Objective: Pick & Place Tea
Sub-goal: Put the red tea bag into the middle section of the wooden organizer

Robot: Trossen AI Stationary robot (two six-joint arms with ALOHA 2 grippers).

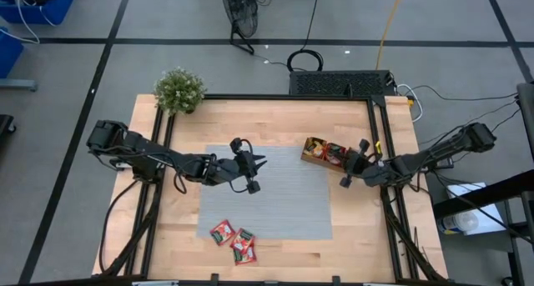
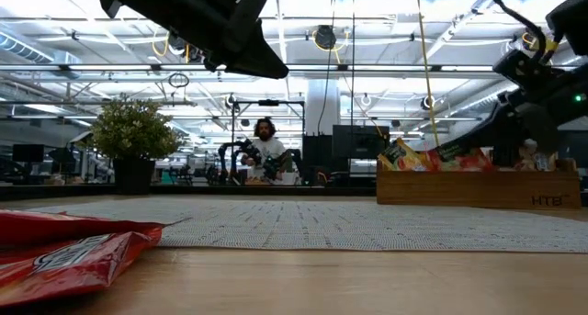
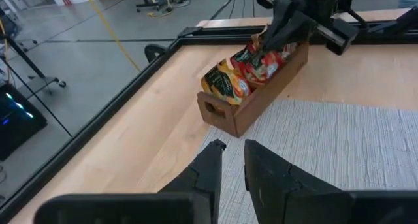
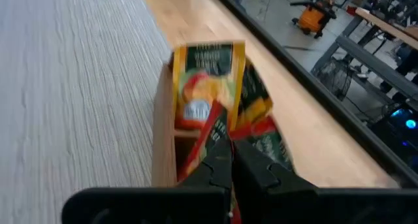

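While right hand (image 4: pixel 230 160) pinches red sachet (image 4: pixel 208 142), overhead hides it

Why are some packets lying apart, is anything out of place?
Three red sachets lie partly on the mat at its near edge, overlapping at odd angles, far from the tray. In the tray, the sachets stand crammed and tilted, not in neat rows.

Table (image 1: pixel 284 253): light wood, black frame around it.
Grey mat (image 1: pixel 284 203): flat at centre.
Wooden tray (image 1: pixel 315 157): at mat's far right corner.
Potted plant (image 1: pixel 179 91): far left corner.
Red sachets (image 1: pixel 234 239): near edge.
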